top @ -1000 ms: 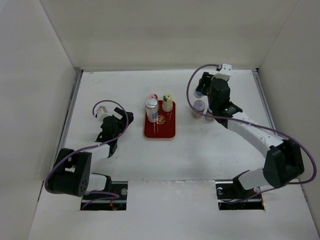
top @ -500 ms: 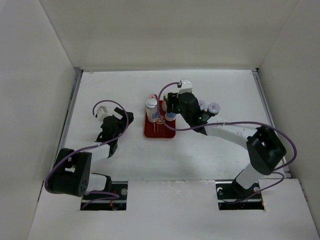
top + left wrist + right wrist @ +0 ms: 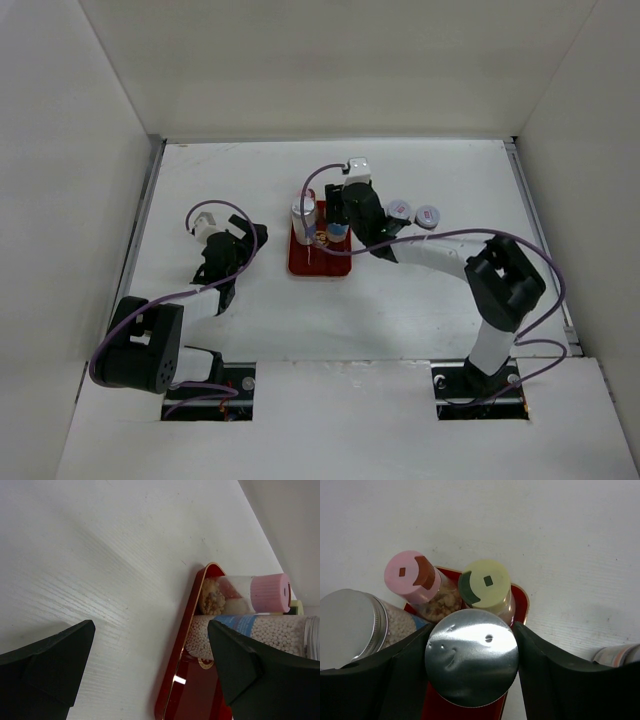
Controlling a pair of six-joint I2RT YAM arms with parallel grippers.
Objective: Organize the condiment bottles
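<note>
Clamping a silver-lidded jar point(image 3: 471, 657), the right gripper point(image 3: 338, 220) held it at the red tray point(image 3: 522, 598), just beside the pink-lidded jar point(image 3: 411, 576) and yellow-lidded jar point(image 3: 485, 583); the left gripper point(image 3: 150, 657) stood open-jawed left of the tray.

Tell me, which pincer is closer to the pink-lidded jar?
Right. The right pincer holds a silver-lidded jar over the red tray, beside the pink-lidded jar; the left pincer sits off the tray's left side.

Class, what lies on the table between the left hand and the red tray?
Nothing. The white table between the left hand and the red tray is bare; the top view and the left wrist view both show it.
</note>
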